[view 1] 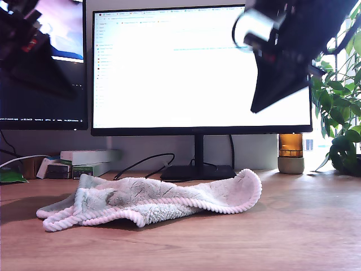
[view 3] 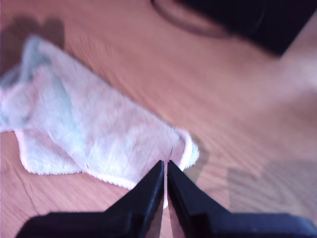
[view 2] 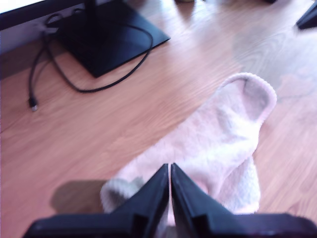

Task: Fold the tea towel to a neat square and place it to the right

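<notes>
The tea towel [view 1: 146, 203] is a fluffy off-white cloth with a ribbed corded hem. It lies crumpled on the wooden table in front of the monitor, its corner at the exterior view's right curled upward. My first gripper [view 2: 170, 168] is shut with nothing in it, hovering over one end of the towel [view 2: 223, 134]; its arm [view 1: 25, 45] hangs blurred at the exterior view's upper left. My second gripper [view 3: 165, 166] is also shut and empty above the towel's [view 3: 99, 129] other corner. Its arm [view 1: 282, 51] is high at the exterior view's upper right.
A large lit monitor [view 1: 197, 68] on a black stand [view 1: 197, 172] is behind the towel, with a loose black cable [view 2: 84, 84] beside the base. Small boxes [view 1: 84, 161] sit at the exterior view's back left. An amber jar [view 1: 291, 152] and a plant [view 1: 341, 113] stand at its right.
</notes>
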